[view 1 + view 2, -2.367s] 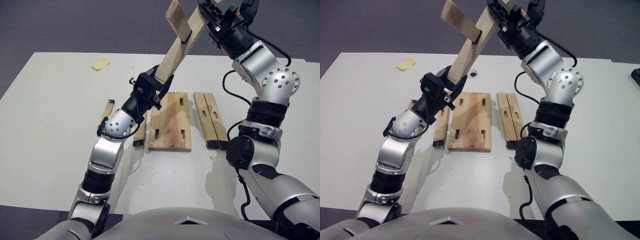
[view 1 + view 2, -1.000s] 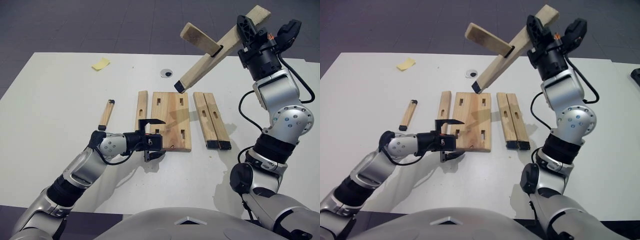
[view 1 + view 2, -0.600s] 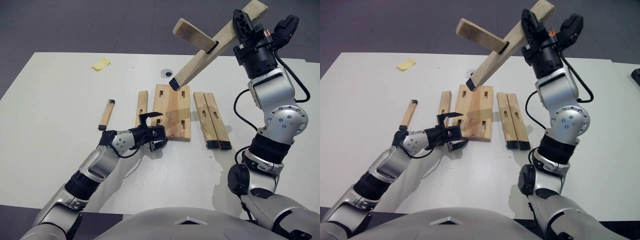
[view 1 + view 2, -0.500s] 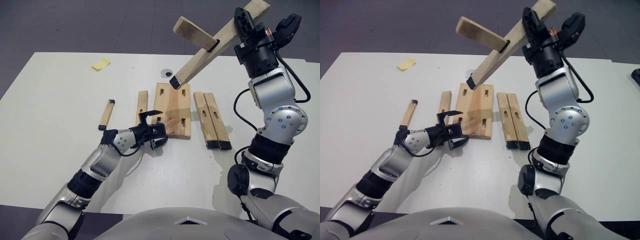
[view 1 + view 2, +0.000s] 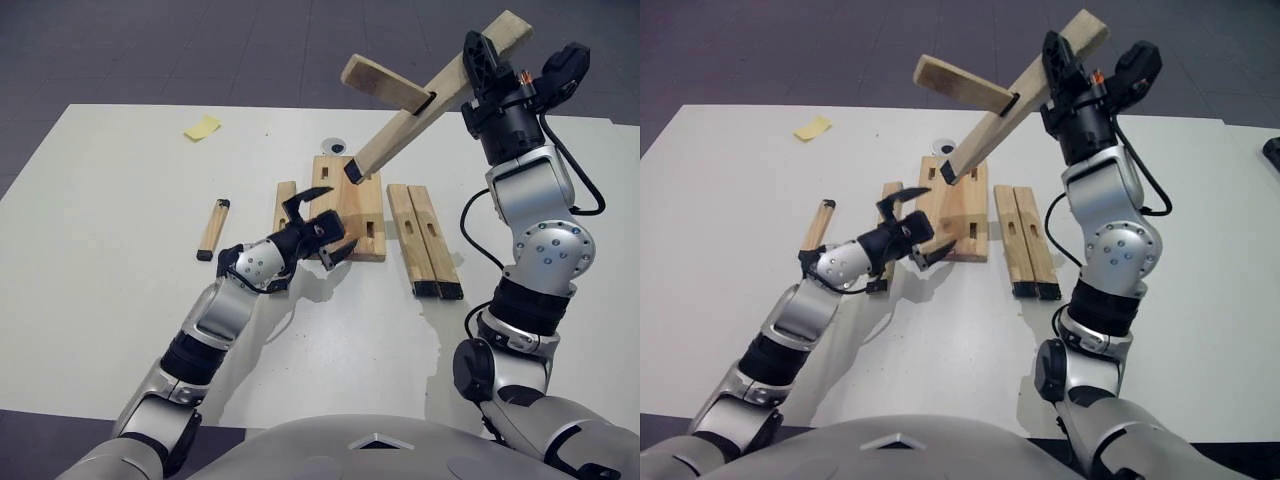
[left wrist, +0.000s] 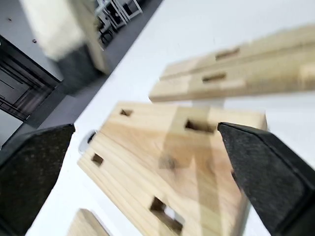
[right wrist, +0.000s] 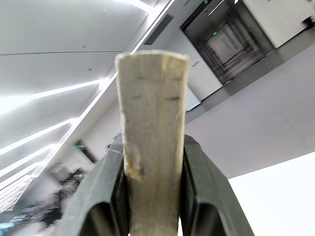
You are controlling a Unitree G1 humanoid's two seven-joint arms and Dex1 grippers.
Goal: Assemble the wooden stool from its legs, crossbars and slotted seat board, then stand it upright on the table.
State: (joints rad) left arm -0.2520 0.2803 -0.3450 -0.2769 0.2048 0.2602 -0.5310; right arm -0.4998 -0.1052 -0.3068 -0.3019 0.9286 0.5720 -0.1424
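My right gripper (image 5: pixel 480 65) is shut on a long wooden leg (image 5: pixel 405 130), held slanting high over the table's far side, black-capped end pointing down at the seat board. A short crossbar (image 5: pixel 385 85) sticks out through the leg's slot. In the right wrist view the leg's end (image 7: pixel 152 142) sits clamped between the fingers. The slotted seat board (image 5: pixel 365 215) lies flat mid-table. My left gripper (image 5: pixel 322 228) stands open at the board's near left corner. The left wrist view shows the board (image 6: pixel 182 167) between both fingers (image 6: pixel 29 167).
Two slotted legs (image 5: pixel 425 240) lie side by side right of the board. Another wooden piece (image 5: pixel 285 195) lies at its left, and a short black-tipped bar (image 5: pixel 212 230) farther left. A yellow note (image 5: pixel 202 127) and a table hole (image 5: pixel 337 146) lie at the far side.
The left gripper let go of the leg, came down to the seat board's near edge and slid forward; the board shifted away from me. The right arm swung the leg assembly lower.
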